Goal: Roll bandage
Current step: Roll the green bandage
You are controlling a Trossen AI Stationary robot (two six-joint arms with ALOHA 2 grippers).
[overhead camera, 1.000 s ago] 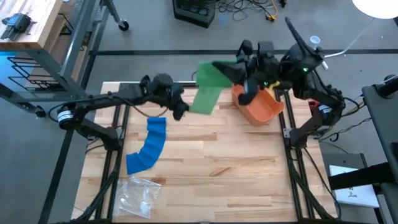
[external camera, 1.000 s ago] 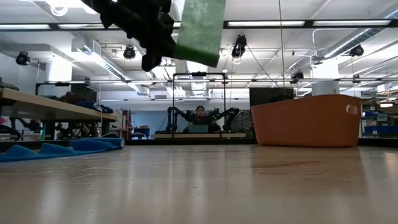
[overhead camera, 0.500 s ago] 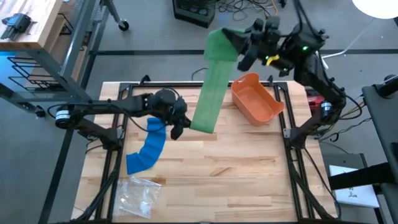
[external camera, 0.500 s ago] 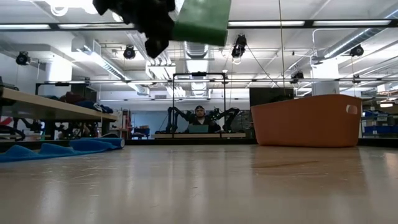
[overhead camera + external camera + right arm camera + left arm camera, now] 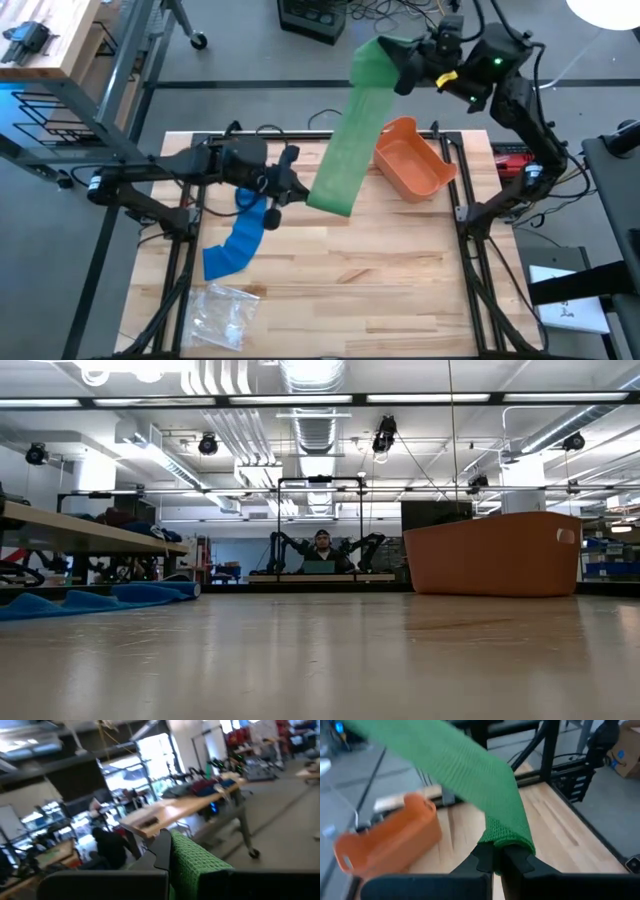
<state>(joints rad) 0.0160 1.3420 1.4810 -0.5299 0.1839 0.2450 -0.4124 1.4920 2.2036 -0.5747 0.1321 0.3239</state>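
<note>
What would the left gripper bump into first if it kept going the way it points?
Probably the black frame along the table's right side. The left gripper, shut on the stretched green mesh bandage, points across the wooden table towards it, though depth is unclear.

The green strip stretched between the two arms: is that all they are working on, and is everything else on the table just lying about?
In use:
- green bandage, stretched in the air
- left gripper, shut on its lower end
- right gripper, shut on its upper end, raised beyond the table's far edge

Lying about:
- blue bandage
- orange bin
- clear plastic bag
</note>
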